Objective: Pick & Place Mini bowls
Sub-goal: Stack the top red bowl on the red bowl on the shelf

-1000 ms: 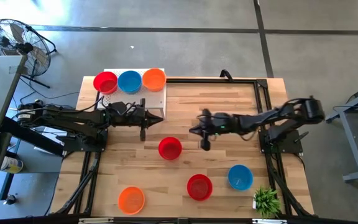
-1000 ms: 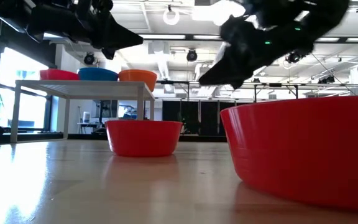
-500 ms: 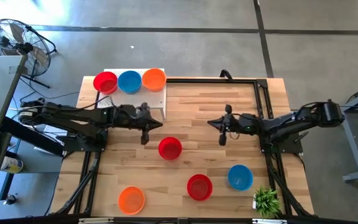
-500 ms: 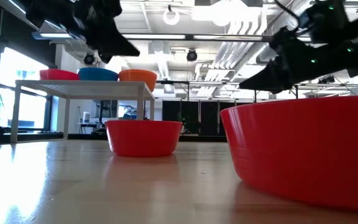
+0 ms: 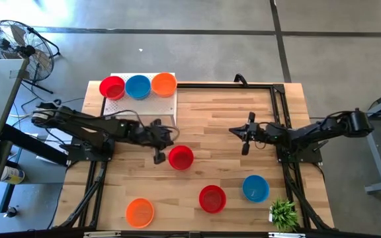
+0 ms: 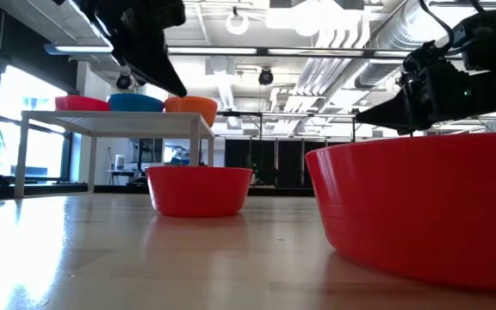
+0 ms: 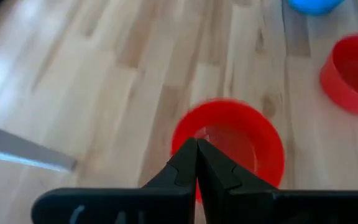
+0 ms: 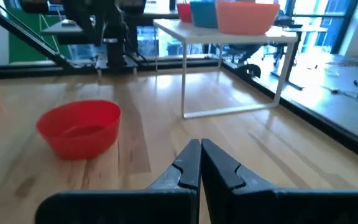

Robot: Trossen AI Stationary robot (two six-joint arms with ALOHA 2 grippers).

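We look down past the left gripper, its two dark fingers pressed together, at a red mini bowl sitting open side up on the wooden table. The fingertips overlap the bowl's near rim. A second red mini bowl stands well apart, a blue one beyond it. A pale bar crosses one corner.

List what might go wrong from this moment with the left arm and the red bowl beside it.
1. The left tool is shut and hangs right beside the middle red bowl; unless it opens first, it may just push the glossy bowl across the table instead of gripping it.
2. The white stand with three bowls sits close behind the left arm, so a careless lift might bump it.
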